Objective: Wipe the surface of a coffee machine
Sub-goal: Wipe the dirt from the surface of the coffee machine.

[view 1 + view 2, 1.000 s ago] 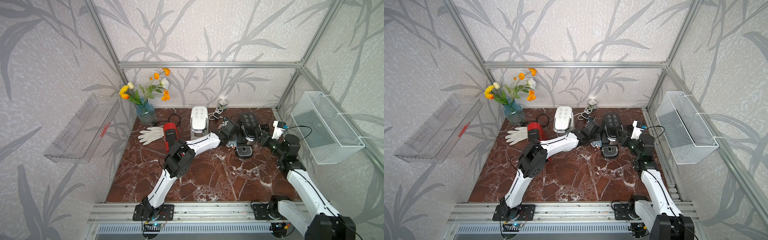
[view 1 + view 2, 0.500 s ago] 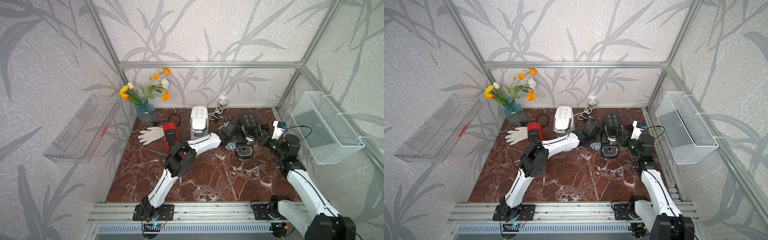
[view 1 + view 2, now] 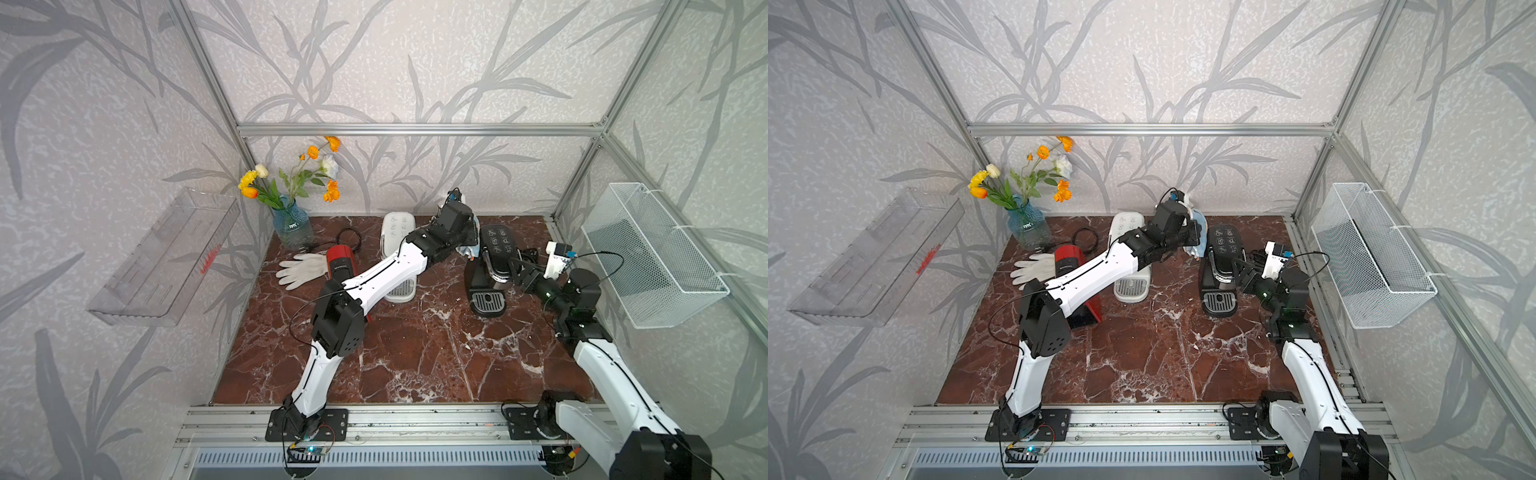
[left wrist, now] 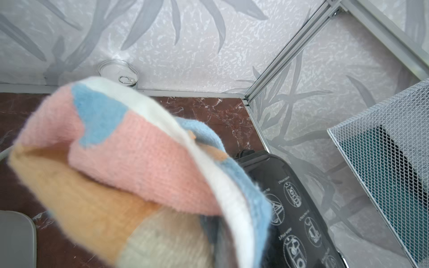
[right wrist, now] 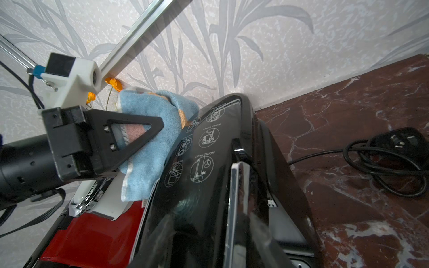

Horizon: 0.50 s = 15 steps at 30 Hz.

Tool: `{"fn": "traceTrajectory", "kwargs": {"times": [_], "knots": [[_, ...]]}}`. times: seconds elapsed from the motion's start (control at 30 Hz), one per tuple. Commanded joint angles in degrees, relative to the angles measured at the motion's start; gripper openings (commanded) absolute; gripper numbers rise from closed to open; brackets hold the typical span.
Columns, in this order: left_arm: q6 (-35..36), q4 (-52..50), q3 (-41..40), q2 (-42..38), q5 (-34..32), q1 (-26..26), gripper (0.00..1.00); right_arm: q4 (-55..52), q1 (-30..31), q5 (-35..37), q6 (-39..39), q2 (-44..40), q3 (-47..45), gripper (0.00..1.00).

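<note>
Shut tight on a multicoloured cloth (image 5: 157, 139) with the left fingers (image 5: 130, 137), no gap showing. Held up against the upper flank of the black coffee machine (image 3: 496, 249), apparently touching, on the side facing the white machine (image 3: 397, 228), just beside the printed top panel (image 5: 204, 143).

Standing upright toward the back right of the tabletop (image 3: 415, 353), drip tray (image 3: 487, 300) facing the robot, long axis running front to back.

So, from the cloth: across to the robot's right to reach the top panel, then along the front-back line for a full stroke. Nearer from the left, with cloth in hand.

Set against the opposite flank with the right fingers (image 3: 523, 274). About half open, apparently only bracing.

Probably mid-wipe, with the top panel mostly uncovered.

To watch: the loose hanging cloth corner, and tipping under a sideways push without that brace. To stay clear of: the white machine and the red machine (image 3: 340, 266) further left.
</note>
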Motion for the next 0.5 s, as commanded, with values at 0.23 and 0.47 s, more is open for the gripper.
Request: {"fn": "traceTrajectory", "kwargs": {"times": [0.23, 0.47], "knots": [[-0.4, -0.4, 0.2, 8.4, 6.7, 0.2, 0.00, -4.6, 0.8, -3.5, -1.4, 0.0, -0.4, 0.51], [-2.4, 1.2, -3.2, 10.1, 9.9, 0.1, 0.00, -4.5, 0.8, -3.6, -1.5, 0.1, -0.6, 0.51]]}}
